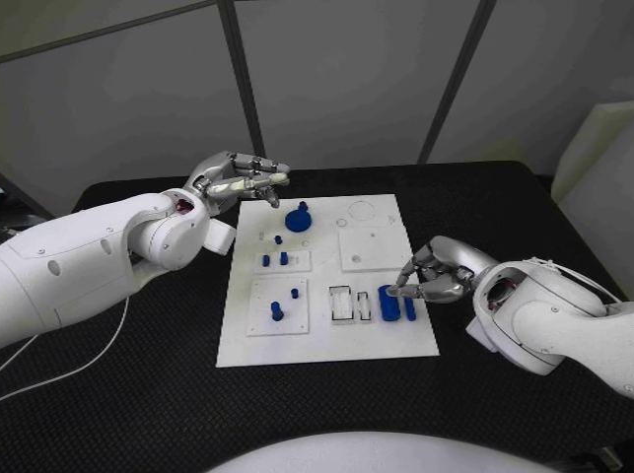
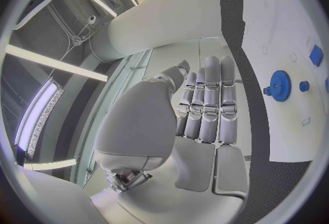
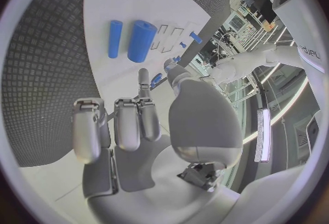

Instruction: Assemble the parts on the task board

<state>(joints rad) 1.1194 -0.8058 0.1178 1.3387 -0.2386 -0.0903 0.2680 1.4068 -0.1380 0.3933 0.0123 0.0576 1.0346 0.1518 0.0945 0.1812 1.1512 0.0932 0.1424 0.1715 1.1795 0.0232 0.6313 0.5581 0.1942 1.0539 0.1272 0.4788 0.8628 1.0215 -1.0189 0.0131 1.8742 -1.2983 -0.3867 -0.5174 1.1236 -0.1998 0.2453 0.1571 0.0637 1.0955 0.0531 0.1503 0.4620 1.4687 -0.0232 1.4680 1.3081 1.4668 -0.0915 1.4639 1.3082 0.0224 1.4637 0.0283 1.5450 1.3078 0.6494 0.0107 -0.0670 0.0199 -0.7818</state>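
Head view first: the black table [image 1: 146,394] spreads under me, and the white task board [image 1: 387,340] sits in its middle; my left arm [image 1: 61,271] reaches in along the board's left edge, my right arm [image 1: 587,325] along its right edge; my left hand [image 1: 239,180] hovers just off the board's far-left corner, fingers held out nearly straight, and nothing is between them; my right hand [image 1: 438,273] sits at the board's right edge, fingers bent inward with their tips close beside the parts there; whether they touch I cannot tell, and nothing is clamped in them.

On to the parts, bigger ones first; the blue gear [image 1: 300,219] stands near the far-left corner of the board, just beside my left fingertips; the thick blue cylinder [image 1: 389,303] lies by the right edge, with the thin blue rod [image 1: 409,306] alongside it, nearer the edge; my right wrist camera shows that pair side by side, apart from my fingers [image 3: 130,122]; small blue pegs [image 1: 275,260] stand in the left half of the board; one more blue peg [image 1: 277,311] stands nearer the front-left corner.
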